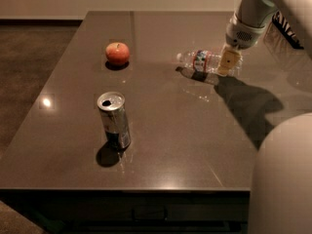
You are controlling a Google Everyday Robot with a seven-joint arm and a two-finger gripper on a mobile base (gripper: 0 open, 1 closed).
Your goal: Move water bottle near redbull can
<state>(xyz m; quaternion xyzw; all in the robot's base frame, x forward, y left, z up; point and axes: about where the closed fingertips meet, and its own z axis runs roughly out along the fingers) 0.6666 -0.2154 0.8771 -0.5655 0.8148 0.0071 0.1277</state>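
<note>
The water bottle (204,61) is clear with a white cap and a red, white and blue label. It lies sideways at the table's back right, cap pointing left. My gripper (229,62) comes down from the upper right and is shut on the bottle's base end. The bottle hangs slightly above its shadow on the table. The redbull can (114,120) stands upright at the front left of the table, pull-tab top showing, well apart from the bottle.
A red apple (117,53) sits at the back left of the dark table (161,130). My white base (282,179) fills the lower right corner. The table's front edge is close to the can.
</note>
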